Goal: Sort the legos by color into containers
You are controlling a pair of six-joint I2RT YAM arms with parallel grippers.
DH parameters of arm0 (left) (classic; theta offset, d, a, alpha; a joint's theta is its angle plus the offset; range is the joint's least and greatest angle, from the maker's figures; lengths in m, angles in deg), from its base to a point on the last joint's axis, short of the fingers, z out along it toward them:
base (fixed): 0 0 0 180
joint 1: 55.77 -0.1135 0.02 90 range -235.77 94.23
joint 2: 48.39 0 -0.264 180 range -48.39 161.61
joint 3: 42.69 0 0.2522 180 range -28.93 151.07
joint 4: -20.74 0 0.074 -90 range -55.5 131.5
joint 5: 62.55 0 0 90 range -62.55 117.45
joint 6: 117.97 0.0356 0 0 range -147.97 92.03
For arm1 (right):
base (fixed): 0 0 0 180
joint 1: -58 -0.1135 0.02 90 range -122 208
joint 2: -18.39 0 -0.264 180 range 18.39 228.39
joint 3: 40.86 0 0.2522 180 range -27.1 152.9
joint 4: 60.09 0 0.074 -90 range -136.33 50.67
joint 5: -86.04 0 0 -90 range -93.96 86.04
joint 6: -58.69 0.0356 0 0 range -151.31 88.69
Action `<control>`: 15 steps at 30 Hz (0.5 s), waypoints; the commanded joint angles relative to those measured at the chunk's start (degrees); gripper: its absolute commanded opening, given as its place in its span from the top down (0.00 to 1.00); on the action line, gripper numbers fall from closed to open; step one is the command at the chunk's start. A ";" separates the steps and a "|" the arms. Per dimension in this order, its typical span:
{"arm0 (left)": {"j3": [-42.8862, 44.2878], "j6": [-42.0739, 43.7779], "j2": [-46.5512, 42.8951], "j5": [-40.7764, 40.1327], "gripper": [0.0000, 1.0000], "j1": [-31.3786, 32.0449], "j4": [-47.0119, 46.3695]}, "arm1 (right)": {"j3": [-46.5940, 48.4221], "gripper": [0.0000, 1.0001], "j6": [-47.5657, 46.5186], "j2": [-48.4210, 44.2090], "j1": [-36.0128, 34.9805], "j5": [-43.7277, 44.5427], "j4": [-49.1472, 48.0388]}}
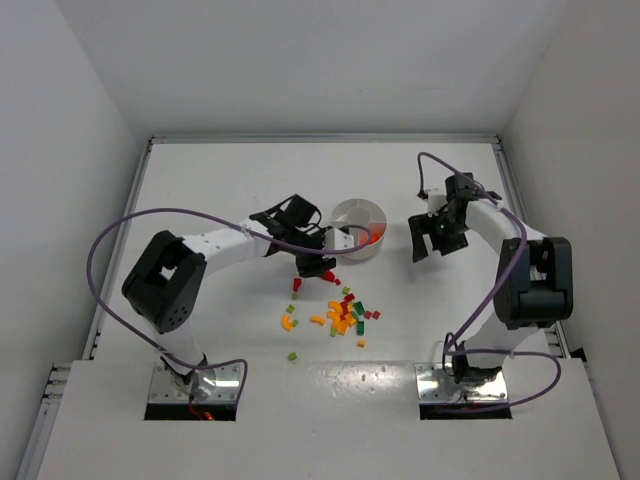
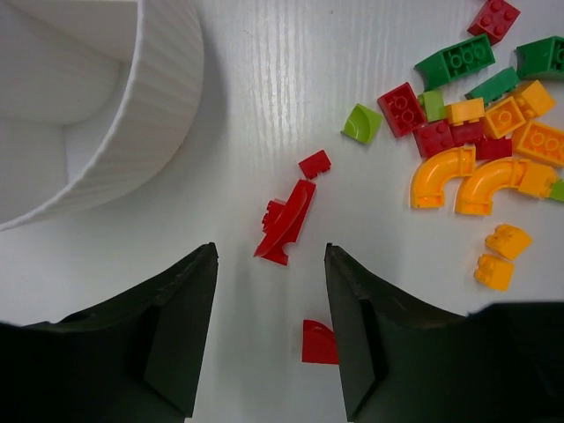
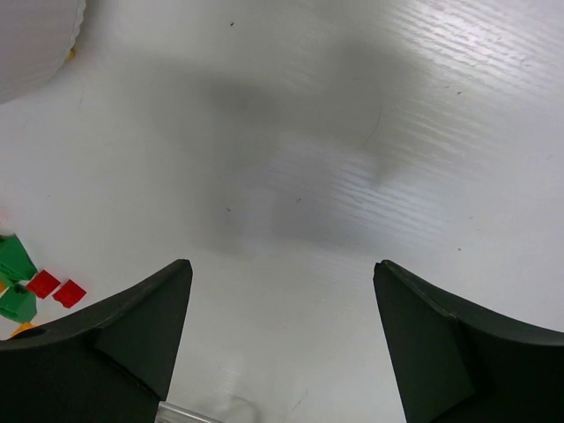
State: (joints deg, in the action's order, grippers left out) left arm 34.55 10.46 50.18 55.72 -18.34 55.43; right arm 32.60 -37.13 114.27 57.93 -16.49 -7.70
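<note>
The tiny plastic lego bricks (image 1: 345, 315) in red, orange, yellow and green lie loose at the middle of the top view. They sit on the white table (image 1: 220, 180), just below the round white divided dish (image 1: 336, 214). The dish's lower-right compartment shows something orange (too small to tell more).

In the left wrist view a red curved brick (image 2: 286, 220) lies alone at centre. A small red square brick (image 2: 315, 164) lies just above it. A red quarter-round piece (image 2: 315, 342) lies below, partly hidden by a finger. The dish wall fills the upper left and the mixed heap the upper right.

The left gripper (image 2: 270, 256) stands open, its tips either side of the curved brick's lower end with a gap on each side, gripping nothing. The right gripper (image 3: 282, 264) gapes wide over plain table to the right of the dish, holding nothing.
</note>
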 commanded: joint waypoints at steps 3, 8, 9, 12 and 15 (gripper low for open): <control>-0.29 4.80 1.19 3.72 0.44 0.19 -2.65 | 3.40 0.17 0.29 -3.67 0.87 2.08 0.22; 0.24 6.30 3.12 5.30 0.48 0.19 -2.65 | 5.16 0.17 0.29 -4.29 1.39 2.60 2.14; 0.24 6.91 3.91 5.30 0.49 0.19 -2.65 | 5.86 0.17 0.29 -4.82 1.92 3.13 2.67; 1.38 9.11 5.32 5.30 0.55 0.19 -1.42 | 6.39 0.17 0.29 -4.82 2.44 3.13 2.68; 3.40 10.26 6.82 5.30 0.60 0.19 0.42 | 6.39 0.17 0.29 -4.82 2.97 3.13 2.68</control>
State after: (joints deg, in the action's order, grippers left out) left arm 35.01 17.30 56.21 58.24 -18.34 55.16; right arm 36.95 -37.09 111.54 60.11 -14.16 -5.49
